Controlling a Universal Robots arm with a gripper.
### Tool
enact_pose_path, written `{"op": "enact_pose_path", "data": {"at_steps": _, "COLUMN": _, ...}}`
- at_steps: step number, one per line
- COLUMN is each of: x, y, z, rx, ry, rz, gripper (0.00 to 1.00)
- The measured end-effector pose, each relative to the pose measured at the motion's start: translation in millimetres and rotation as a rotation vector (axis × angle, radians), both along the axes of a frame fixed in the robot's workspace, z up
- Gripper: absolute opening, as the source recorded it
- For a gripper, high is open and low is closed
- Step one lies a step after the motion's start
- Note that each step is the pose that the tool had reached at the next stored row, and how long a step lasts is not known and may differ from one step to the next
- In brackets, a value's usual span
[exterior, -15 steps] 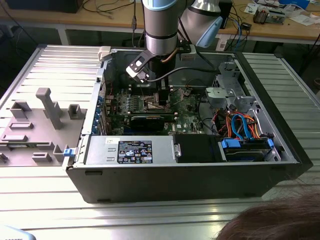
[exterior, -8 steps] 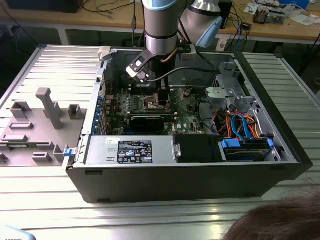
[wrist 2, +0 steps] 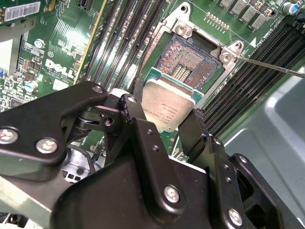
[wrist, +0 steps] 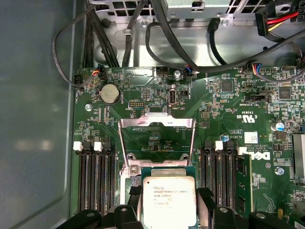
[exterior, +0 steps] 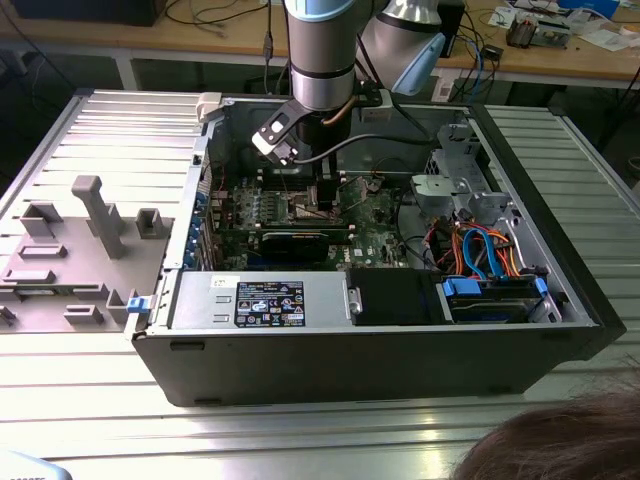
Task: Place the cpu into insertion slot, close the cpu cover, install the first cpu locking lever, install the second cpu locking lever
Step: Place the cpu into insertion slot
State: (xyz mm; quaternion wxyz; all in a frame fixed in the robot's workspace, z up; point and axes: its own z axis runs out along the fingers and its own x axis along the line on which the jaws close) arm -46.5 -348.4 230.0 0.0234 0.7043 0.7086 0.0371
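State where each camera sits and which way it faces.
Exterior view: off the arm, looking down into the open computer case; the arm shows.
Second wrist view: at the wrist, looking past the tool at the insertion slot; its black fingers show.
First wrist view: at the wrist, facing the open cpu cover; fingertips show.
Shared: the cpu, gripped by the tool, in both wrist views.

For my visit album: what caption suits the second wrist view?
Gripper clamps the silvery cpu over the open insertion slot of a green circuit board.
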Motion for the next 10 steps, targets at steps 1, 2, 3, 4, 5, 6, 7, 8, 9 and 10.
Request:
{"op": "enact_pose_path", "data": {"at_steps": 1, "x": 0.0, "y": 0.0, "z": 0.0, "rx": 0.0000, "ry": 0.0000, "rz": 0.000, "gripper": 0.55}}
{"op": "enact_pose_path", "data": {"at_steps": 2, "x": 0.0, "y": 0.0, "z": 0.0, "rx": 0.0000, "ry": 0.0000, "rz": -0.001, "gripper": 0.55}}
{"op": "enact_pose_path", "data": {"at_steps": 3, "x": 0.0, "y": 0.0, "z": 0.0, "rx": 0.0000, "ry": 0.0000, "rz": -0.001, "gripper": 0.55}}
{"op": "enact_pose_path", "data": {"at_steps": 4, "x": 0.0, "y": 0.0, "z": 0.0, "rx": 0.0000, "ry": 0.0000, "rz": -0.002, "gripper": 0.55}}
{"op": "enact_pose_path", "data": {"at_steps": 5, "x": 0.0, "y": 0.0, "z": 0.0, "rx": 0.0000, "ry": 0.0000, "rz": -0.002, "gripper": 0.55}}
{"op": "enact_pose_path", "data": {"at_steps": 6, "x": 0.0, "y": 0.0, "z": 0.0, "rx": 0.0000, "ry": 0.0000, "rz": -0.003, "gripper": 0.55}}
{"op": "enact_pose_path", "data": {"at_steps": 7, "x": 0.0, "y": 0.0, "z": -0.1, "rx": 0.0000, "ry": 0.0000, "rz": -0.003, "gripper": 0.55}}
{"op": "enact_pose_path", "data": {"at_steps": 8, "x": 0.0, "y": 0.0, "z": -0.1, "rx": 0.0000, "ry": 0.0000, "rz": -0.004, "gripper": 0.55}}
{"op": "enact_pose_path", "data": {"at_steps": 9, "x": 0.0, "y": 0.0, "z": -0.1, "rx": 0.0000, "ry": 0.0000, "rz": -0.004, "gripper": 0.55}}
{"op": "enact_pose_path", "data": {"at_steps": 10, "x": 0.0, "y": 0.0, "z": -0.1, "rx": 0.0000, "ry": 0.0000, "rz": -0.004, "gripper": 0.55}}
